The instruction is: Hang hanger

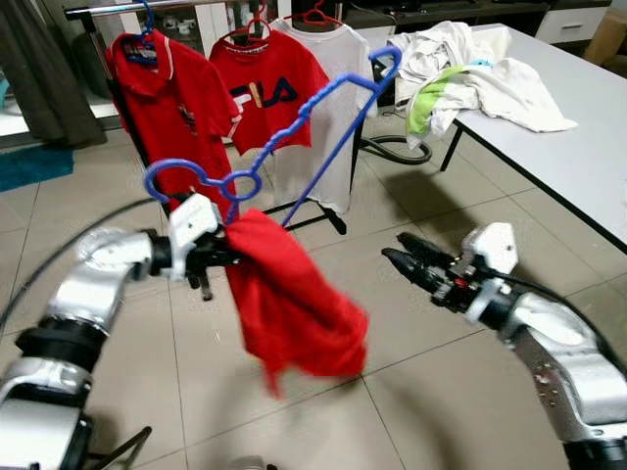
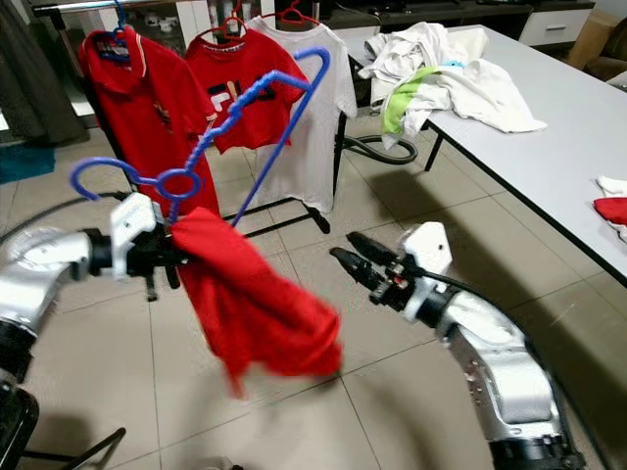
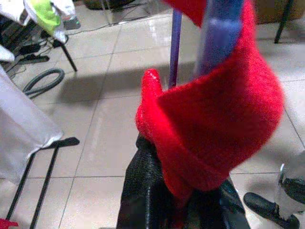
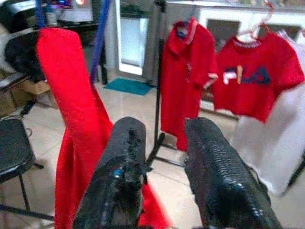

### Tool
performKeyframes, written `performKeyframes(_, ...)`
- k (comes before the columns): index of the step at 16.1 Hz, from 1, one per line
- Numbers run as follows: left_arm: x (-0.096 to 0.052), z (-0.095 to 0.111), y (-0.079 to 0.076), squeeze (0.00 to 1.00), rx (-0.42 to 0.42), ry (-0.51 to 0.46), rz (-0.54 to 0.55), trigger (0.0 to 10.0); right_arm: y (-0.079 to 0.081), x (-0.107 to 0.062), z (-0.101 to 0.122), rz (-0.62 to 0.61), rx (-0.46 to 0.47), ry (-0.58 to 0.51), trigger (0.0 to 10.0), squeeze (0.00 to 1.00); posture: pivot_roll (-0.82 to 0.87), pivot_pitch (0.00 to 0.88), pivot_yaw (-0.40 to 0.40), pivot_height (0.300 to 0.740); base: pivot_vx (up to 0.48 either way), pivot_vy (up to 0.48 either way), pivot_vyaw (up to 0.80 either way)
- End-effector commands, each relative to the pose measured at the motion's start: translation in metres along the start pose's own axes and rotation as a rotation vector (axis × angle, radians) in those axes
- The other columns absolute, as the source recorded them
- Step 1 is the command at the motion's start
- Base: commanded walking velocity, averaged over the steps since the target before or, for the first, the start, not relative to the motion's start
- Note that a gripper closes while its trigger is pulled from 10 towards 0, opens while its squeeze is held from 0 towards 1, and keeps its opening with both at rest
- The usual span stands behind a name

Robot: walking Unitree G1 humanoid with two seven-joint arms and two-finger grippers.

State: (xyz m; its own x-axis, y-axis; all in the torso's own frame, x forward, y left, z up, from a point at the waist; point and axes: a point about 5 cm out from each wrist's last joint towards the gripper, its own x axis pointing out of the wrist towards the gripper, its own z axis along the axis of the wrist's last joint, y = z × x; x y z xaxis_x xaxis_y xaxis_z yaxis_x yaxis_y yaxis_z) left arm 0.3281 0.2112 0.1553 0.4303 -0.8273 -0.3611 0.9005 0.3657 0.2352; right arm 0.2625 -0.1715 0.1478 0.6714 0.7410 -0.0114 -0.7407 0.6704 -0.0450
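My left gripper (image 1: pixel 211 262) is shut on a blue plastic hanger (image 1: pixel 294 122) together with a red garment (image 1: pixel 294 304) that droops from one end of it. The hanger tilts up and to the right, its hook (image 1: pixel 171 174) pointing left above my left wrist. In the left wrist view the red cloth (image 3: pixel 214 124) wraps the blue hanger bar (image 3: pixel 220 33) just past the fingers (image 3: pixel 143 191). My right gripper (image 1: pixel 407 257) is open, to the right of the garment and apart from it. Its two fingers (image 4: pixel 214 171) point toward the red garment (image 4: pixel 71 124).
A clothes rack (image 1: pixel 108 12) stands behind with two red shirts (image 1: pixel 269 83) and a white shirt (image 1: pixel 333 108) on hangers. A grey table (image 1: pixel 578 147) at the right carries a heap of light clothes (image 1: pixel 470 69). A grey hose (image 1: pixel 397 152) lies on the tiled floor.
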Motion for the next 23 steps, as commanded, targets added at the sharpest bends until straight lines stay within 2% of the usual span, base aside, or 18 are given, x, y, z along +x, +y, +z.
performKeyframes(1,-0.006,0.020,0.011,0.00,0.053,-0.047,-0.006,0.0,0.003,-0.002,0.006,0.067,-0.031,-0.034,10.0,1.00,0.01,0.000,0.032,0.740,0.000,0.000,0.00)
performKeyframes(3,-0.006,0.025,0.013,0.00,0.065,-0.059,-0.019,0.0,0.004,-0.002,0.007,0.088,-0.032,-0.036,10.0,1.00,0.01,0.000,0.032,0.740,0.000,0.000,0.00)
performKeyframes(8,-0.003,0.062,0.019,0.00,0.112,-0.194,-0.110,0.0,0.007,-0.001,0.007,0.189,-0.043,-0.034,10.0,1.00,0.01,0.000,0.029,0.740,0.000,0.000,0.00)
performKeyframes(11,-0.004,0.069,0.018,0.00,0.121,-0.214,-0.146,0.0,0.012,-0.001,0.001,0.217,-0.021,0.015,10.0,1.00,0.01,0.000,0.028,0.740,0.000,0.000,0.00)
performKeyframes(12,-0.007,0.072,0.018,0.00,0.120,-0.215,-0.183,0.0,0.015,-0.002,-0.008,0.233,-0.008,0.082,10.0,1.00,0.02,0.000,0.028,0.740,0.000,0.000,0.00)
performKeyframes(13,-0.011,0.076,0.018,0.00,0.128,-0.208,-0.217,0.0,0.014,-0.002,-0.018,0.211,0.039,0.120,10.0,0.00,0.02,0.000,0.031,0.740,0.000,0.000,0.00)
performKeyframes(16,-0.014,0.080,0.021,0.00,0.148,-0.197,-0.225,0.0,0.012,0.001,-0.019,0.197,0.051,0.119,10.0,0.00,0.02,0.000,0.035,0.740,0.000,0.000,0.00)
performKeyframes(19,-0.007,0.085,0.026,0.00,0.168,-0.193,-0.169,0.0,0.014,0.009,-0.022,0.195,0.008,0.174,10.0,0.00,0.02,0.000,0.037,0.740,0.000,0.000,0.00)
performKeyframes(20,0.000,0.087,0.030,0.00,0.185,-0.166,-0.087,0.0,0.027,0.012,-0.022,0.244,0.009,0.173,10.0,0.00,0.03,0.000,0.032,0.740,0.000,0.000,0.00)
performKeyframes(22,0.006,0.089,0.035,0.00,0.183,-0.173,0.006,0.0,0.041,0.013,-0.023,0.278,0.029,0.174,10.0,0.00,0.03,0.000,0.035,0.740,0.000,0.000,0.00)
performKeyframes(23,0.009,0.092,0.034,0.00,0.168,-0.199,0.017,0.0,0.043,0.014,-0.029,0.249,0.025,0.210,10.0,0.00,0.03,0.000,0.036,0.740,0.000,0.000,0.00)
